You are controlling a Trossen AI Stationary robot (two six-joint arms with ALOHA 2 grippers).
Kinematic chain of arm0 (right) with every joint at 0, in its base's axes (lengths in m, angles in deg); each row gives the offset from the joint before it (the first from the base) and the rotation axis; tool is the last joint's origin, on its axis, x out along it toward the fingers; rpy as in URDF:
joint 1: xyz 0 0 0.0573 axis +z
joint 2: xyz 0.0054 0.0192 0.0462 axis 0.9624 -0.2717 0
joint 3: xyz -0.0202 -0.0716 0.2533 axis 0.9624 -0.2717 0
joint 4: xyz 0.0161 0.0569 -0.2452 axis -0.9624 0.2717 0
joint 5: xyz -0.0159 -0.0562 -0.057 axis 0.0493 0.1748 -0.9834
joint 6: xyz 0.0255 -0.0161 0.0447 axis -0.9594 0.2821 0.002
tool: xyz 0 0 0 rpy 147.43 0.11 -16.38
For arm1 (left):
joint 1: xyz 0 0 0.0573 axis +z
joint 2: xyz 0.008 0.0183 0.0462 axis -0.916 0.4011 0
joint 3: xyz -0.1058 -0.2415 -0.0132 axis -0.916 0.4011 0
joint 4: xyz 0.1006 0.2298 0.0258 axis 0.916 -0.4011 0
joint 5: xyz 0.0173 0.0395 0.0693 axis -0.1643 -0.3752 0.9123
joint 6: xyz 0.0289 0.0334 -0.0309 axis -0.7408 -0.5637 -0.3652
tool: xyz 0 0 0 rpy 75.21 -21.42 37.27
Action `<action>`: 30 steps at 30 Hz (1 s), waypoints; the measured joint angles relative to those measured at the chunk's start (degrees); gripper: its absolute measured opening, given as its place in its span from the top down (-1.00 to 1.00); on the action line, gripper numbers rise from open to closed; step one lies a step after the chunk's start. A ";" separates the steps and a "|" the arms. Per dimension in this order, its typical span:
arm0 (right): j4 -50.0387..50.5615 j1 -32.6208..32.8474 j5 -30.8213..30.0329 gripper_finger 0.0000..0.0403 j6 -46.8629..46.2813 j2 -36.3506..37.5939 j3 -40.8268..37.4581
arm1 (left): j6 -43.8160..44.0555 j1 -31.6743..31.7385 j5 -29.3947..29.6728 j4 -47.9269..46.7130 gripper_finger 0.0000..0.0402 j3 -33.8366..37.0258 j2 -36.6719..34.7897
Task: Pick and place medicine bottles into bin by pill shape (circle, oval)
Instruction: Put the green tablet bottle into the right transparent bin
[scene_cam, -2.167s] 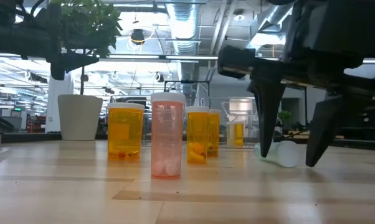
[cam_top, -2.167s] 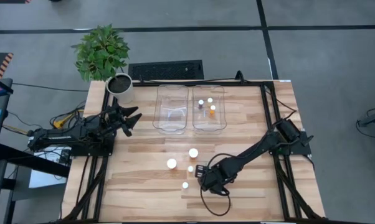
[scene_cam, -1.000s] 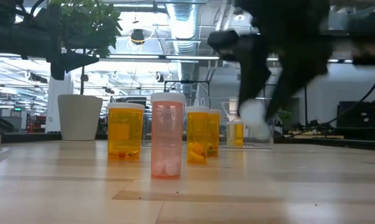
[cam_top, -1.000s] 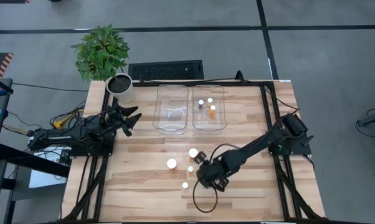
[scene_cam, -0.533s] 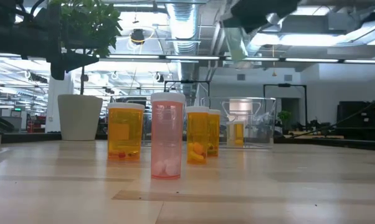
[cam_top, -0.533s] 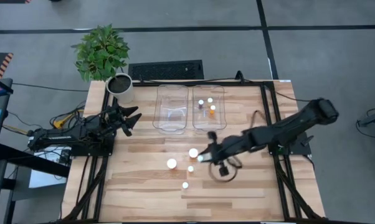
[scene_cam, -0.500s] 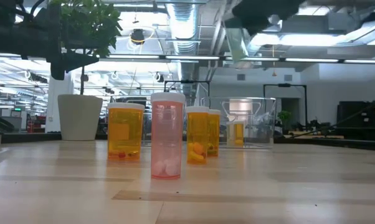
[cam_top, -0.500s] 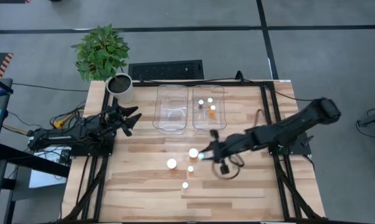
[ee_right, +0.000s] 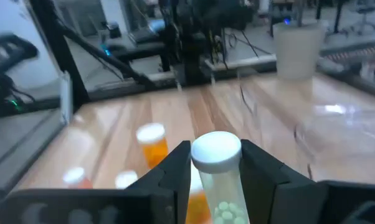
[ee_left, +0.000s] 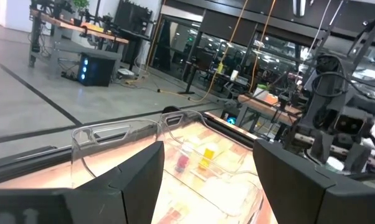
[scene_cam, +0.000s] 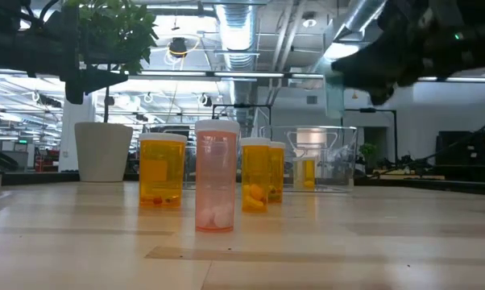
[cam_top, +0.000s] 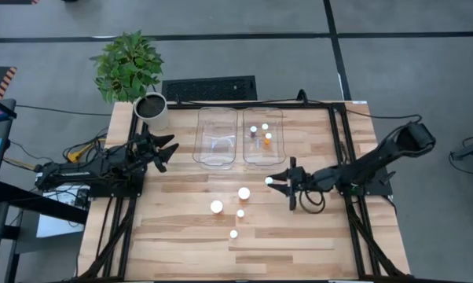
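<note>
The left gripper (cam_top: 164, 149) waits over the table's left edge, fingers spread apart. Four bottles (cam_top: 217, 207) stand on the tabletop towards the front edge, near its middle. Two clear bins (cam_top: 217, 137) sit by the back edge; the right-hand one (cam_top: 277, 137) holds three bottles (cam_top: 253, 130). The right gripper (cam_top: 276, 181) hangs just in front of that bin, clamped around a green bottle (ee_right: 217, 171) with a white cap.

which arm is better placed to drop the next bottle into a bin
The right. Its gripper is already shut on a white-capped bottle, lifted off the table just in front of the right-hand clear bin. The left gripper holds nothing, parked open at the table's left edge beside the empty bin.
</note>
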 joint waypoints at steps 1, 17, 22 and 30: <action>-1.15 0.85 -1.18 0.39 -0.46 -1.31 -0.26 | 0.00 -0.02 -0.02 0.00 -0.20 0.00 0.00; -21.46 5.89 -10.34 0.39 -9.60 -26.63 -0.39 | 0.07 0.00 1.43 0.00 -0.20 0.00 0.02; -29.10 5.89 -10.39 0.39 -9.67 -33.34 -0.30 | 0.28 -0.02 1.45 -0.01 -0.20 0.00 0.01; -32.96 5.89 -10.46 0.39 -11.02 -39.57 0.31 | 0.20 0.00 1.49 -0.02 -0.20 0.00 0.02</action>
